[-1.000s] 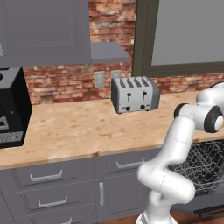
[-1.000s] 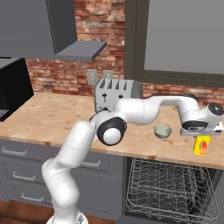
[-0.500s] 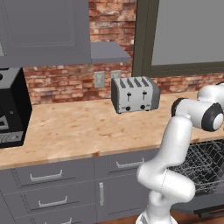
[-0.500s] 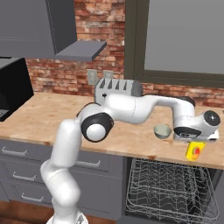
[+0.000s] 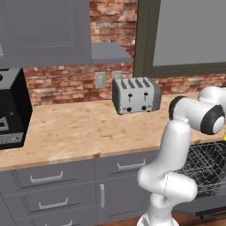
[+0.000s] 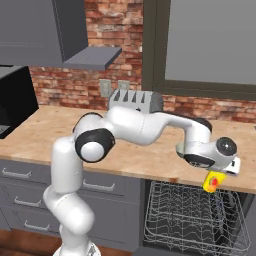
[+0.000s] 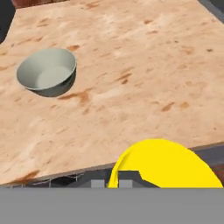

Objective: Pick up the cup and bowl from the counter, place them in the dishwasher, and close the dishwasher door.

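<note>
My gripper (image 6: 219, 173) is shut on a yellow cup (image 6: 212, 181) with a red mark, holding it at the counter's (image 6: 45, 137) front edge, above the open dishwasher's wire rack (image 6: 192, 220). In the hand view the cup (image 7: 162, 162) bulges at the bottom around my gripper (image 7: 124, 180), over the counter (image 7: 140, 61) edge. A grey-green bowl (image 7: 47, 72) sits upright on the counter, up and to the left of the cup in that view. From the left base view the rack (image 5: 207, 165) and the lowered dishwasher door (image 5: 207, 206) show behind my arm.
A silver toaster (image 5: 134, 95) (image 6: 135, 100) stands at the brick back wall. A black appliance (image 5: 11, 114) occupies the counter's left end. Grey drawers with silver handles (image 5: 48, 178) sit below the counter, left of the dishwasher.
My hand has carried the cup off the counter's surface, forward and down to its front edge over the dishwasher rack. The bowl has stayed put.
</note>
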Robot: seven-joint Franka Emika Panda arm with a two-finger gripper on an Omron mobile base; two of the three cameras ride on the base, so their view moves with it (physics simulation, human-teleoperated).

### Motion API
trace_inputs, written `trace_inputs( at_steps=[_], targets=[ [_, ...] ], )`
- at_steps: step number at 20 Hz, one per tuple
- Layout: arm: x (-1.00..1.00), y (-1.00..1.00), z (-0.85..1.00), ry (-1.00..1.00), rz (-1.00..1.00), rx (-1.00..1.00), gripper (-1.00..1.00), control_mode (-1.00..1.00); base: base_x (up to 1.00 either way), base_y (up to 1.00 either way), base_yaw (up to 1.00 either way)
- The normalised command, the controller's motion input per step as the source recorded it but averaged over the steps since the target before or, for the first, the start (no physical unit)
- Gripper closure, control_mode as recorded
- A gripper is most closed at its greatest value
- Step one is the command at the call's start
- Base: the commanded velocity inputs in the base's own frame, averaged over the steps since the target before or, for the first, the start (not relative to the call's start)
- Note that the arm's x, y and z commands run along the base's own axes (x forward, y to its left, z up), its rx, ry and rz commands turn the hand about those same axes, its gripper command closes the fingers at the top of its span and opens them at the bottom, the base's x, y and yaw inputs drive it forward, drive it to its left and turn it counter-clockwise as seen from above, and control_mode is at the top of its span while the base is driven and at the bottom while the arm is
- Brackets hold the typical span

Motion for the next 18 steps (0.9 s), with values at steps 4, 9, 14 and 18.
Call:
trace_inputs(
  at_steps=[4,9,14,18],
  targets=[
    [-0.2,-0.01,0.0,-0.04,-0.1,0.42,1.0,-1.0,0.0,0.0,0.0],
    [-0.34,-0.06,-0.05,-0.03,-0.14,0.35,1.0,-1.0,0.0,0.0,0.0],
    [-0.42,0.04,-0.31,-0.01,-0.17,0.09,1.0,-1.0,0.0,0.0,0.0],
    [-0.47,0.15,-0.46,-0.03,-0.25,0.0,1.0,-1.0,0.0,0.0,0.0]
  ],
)
